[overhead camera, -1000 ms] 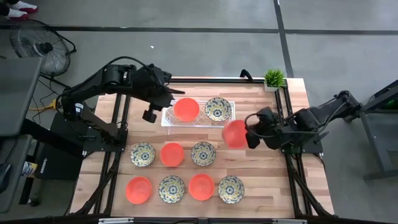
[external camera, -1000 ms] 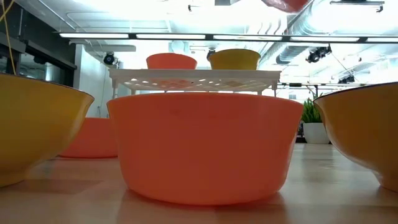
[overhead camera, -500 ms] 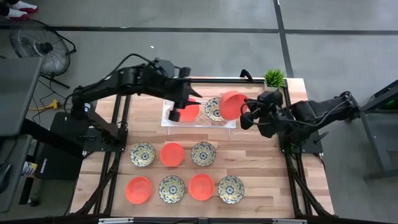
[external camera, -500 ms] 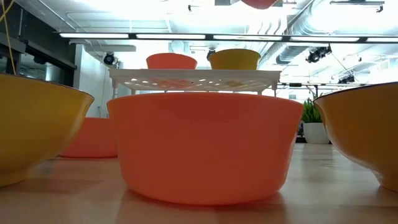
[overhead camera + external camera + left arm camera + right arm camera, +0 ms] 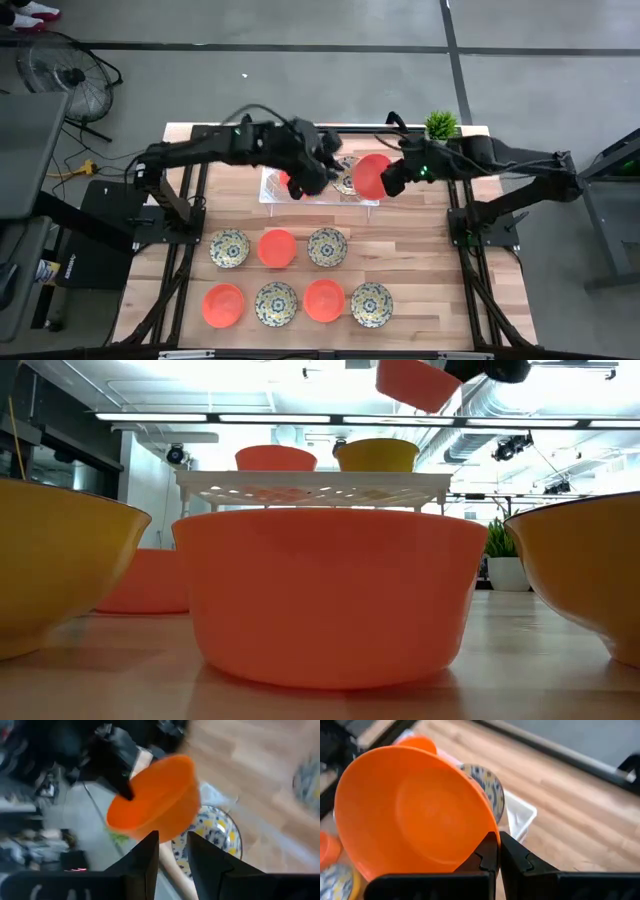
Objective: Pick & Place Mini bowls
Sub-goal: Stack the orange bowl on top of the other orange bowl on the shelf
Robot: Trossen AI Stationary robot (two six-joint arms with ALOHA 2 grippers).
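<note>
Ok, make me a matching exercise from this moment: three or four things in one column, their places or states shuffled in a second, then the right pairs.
Things:
1. glossy orange-red mini bowl
2. floral cream mini bowl
3. white lattice tray
4. small green potted plant

States:
A. at the table's far corner
B. pinched by its rim in the right gripper
C. sitting in the tray
D. holding two bowls

Pairs: 1-B, 2-C, 3-D, 4-A

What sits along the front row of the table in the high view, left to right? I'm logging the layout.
Orange bowl → patterned bowl → orange bowl → patterned bowl.
</note>
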